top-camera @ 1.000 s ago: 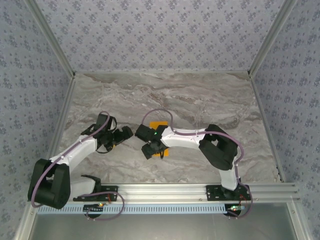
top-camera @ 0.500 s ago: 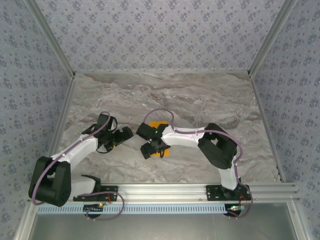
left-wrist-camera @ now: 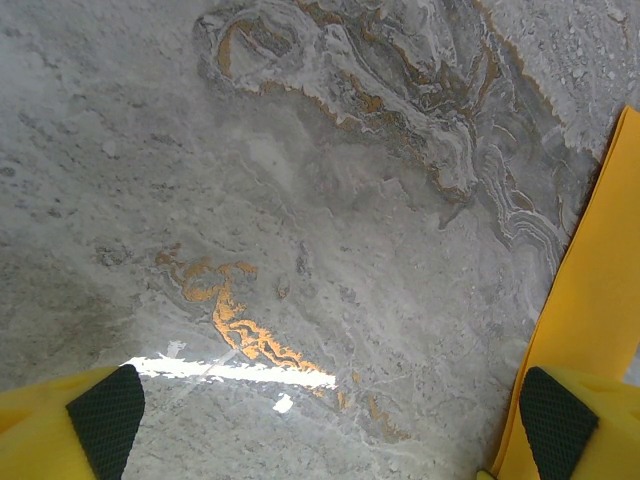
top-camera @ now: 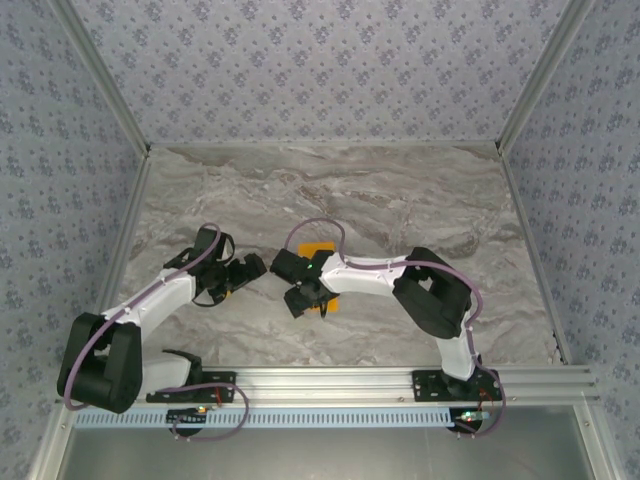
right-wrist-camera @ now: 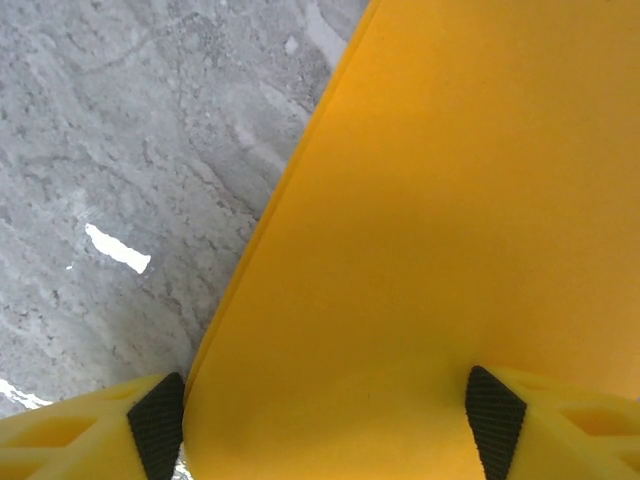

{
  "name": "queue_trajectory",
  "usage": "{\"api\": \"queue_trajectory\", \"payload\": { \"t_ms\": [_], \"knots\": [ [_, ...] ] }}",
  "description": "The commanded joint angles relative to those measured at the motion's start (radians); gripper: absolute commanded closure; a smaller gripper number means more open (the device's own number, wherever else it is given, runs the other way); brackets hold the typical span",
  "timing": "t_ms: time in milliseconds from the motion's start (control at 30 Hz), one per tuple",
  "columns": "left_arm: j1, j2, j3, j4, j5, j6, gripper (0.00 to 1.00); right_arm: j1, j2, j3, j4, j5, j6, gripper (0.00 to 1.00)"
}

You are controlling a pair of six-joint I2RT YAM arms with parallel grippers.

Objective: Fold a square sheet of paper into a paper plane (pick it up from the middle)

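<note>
While both my arms reach in over the marble table (top-camera: 400, 190), the square sheet of paper (right-wrist-camera: 450, 200) lies flat on it, about midway between the left and right edges and a little nearer the near edge than the far one. From overhead, much of it is hidden under my right wrist. My right gripper (right-wrist-camera: 325, 425) stands directly above the sheet with its jaws well apart. The orange fills the whole gap between my two black pads (right-wrist-camera: 155, 425). One straight edge of the sheet runs slantwise down to just beside the left-hand pad, and the paper carries on past the other pad. Nothing is pinched between these jaws, and I cannot tell whether the tips press on the sheet or hang just above it. My left gripper (left-wrist-camera: 330, 425) sits just beside the right one, on its left, with its jaws spread as wide as they go and only bare marble between its pads (left-wrist-camera: 105, 415). It holds nothing. A strip of the paper's edge runs down to my right-hand finger there, but I cannot tell whether they touch.
</note>
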Motion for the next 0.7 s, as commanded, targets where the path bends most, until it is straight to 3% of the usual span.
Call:
{"api": "queue_trajectory", "payload": {
  "t_ms": [0,333,667],
  "knots": [
    [0.004,0.006,0.015,-0.015,-0.001,-0.003,0.01,-0.016,0.037,-0.032,-0.028,-0.028,0.010,0.26],
    [0.004,0.008,0.014,-0.010,0.011,-0.001,0.01,-0.079,-0.018,-0.115,0.083,-0.173,-0.002,0.23],
    [0.004,0.011,0.014,-0.005,0.020,-0.002,0.01,-0.095,-0.018,-0.120,0.074,-0.197,-0.028,0.21]
  ]
}}
